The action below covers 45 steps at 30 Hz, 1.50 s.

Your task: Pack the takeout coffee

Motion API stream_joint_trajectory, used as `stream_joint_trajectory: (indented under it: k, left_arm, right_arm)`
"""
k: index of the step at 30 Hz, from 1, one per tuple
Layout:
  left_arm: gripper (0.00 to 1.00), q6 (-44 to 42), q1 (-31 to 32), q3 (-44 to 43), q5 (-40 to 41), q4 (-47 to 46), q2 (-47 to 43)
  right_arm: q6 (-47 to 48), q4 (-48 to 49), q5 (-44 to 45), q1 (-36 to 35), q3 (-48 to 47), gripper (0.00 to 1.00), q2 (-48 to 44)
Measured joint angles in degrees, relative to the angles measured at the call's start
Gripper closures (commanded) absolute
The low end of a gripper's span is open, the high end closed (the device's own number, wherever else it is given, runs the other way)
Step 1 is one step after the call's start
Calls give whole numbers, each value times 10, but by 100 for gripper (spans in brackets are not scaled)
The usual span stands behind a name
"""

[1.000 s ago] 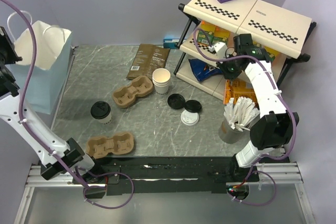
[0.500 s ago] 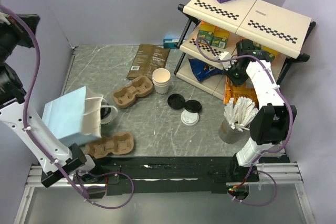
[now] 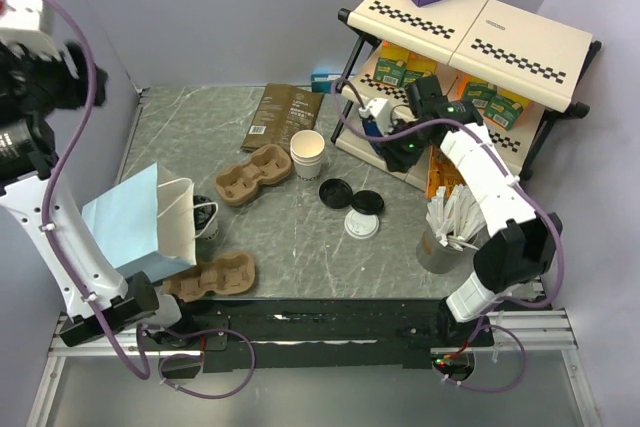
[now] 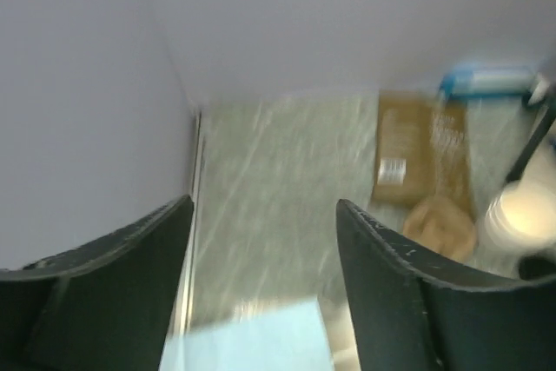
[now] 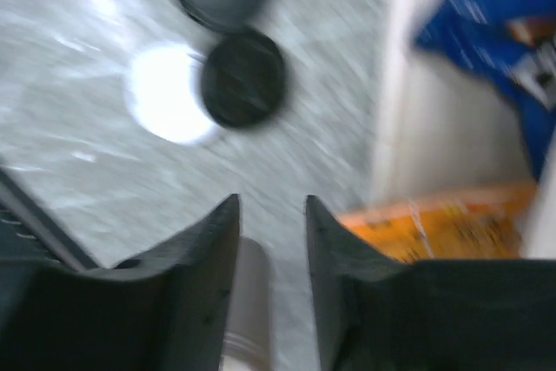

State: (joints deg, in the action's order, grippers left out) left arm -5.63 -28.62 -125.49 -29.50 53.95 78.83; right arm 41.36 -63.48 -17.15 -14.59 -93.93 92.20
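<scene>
A tipped blue paper bag point(image 3: 125, 232) hides most of the lidded takeout cup point(image 3: 206, 211), and both wrist views are smeared by motion blur.

Grey marble-veined table point(image 3: 200, 137) taken as landmark. Pale lilac wall point(image 3: 230, 7) seen behind its far edge. Second lilac wall point(image 4: 78, 110) met along its left edge, third wall point(image 3: 610, 167) seen past its right side. Cream three-tier shelf rack point(image 3: 520, 42), black-legged, checker strip along front, stood at its far right corner. Aluminium rail point(image 3: 330, 345) fixed along its near edge. Grey surface point(image 3: 330, 402) seen beyond near edge, possibly floor. Light soft, even; shadows cast faintly.
</scene>
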Motion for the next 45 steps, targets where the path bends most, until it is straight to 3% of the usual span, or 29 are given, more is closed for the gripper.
stream_joint_trajectory:
  k: [4, 7, 13, 18, 23, 31, 34, 37, 38, 41, 45]
  left_arm:
    - [15, -62, 22, 123, 26, 84, -32]
    - [13, -96, 42, 203, 39, 147, -52]
    - [5, -116, 79, 276, 73, 219, -88]
    - [4, -130, 124, 324, 127, 222, -151]
    - [5, -162, 166, 424, 172, 229, -232]
    - [10, -181, 180, 513, 245, 235, -252]
    - [19, -192, 180, 542, 280, 238, -259]
    - [38, -196, 181, 543, 316, 240, -258]
    - [49, -199, 181, 541, 328, 241, -257]
    - [65, -201, 181, 516, 355, 245, -249]
    - [71, -202, 181, 457, 381, 242, -236]
  right_arm:
    - [-30, 2, -53, -49, -10, 46, -30]
    - [-48, 6, -76, -76, -28, 44, -35]
    - [-75, 17, -104, -107, -39, 43, -35]
    - [-92, 24, -117, -108, -39, 43, -35]
    - [-103, 36, -127, -108, -39, 43, -35]
    - [-115, 44, -133, -108, -38, 42, -35]
    - [-117, 45, -134, -108, -36, 42, -34]
    - [-120, 45, -136, -108, -36, 42, -33]
    - [-120, 45, -136, -108, -36, 42, -32]
    - [-122, 45, -138, -108, -37, 42, -27]
    - [-124, 47, -138, -109, -39, 42, -19]
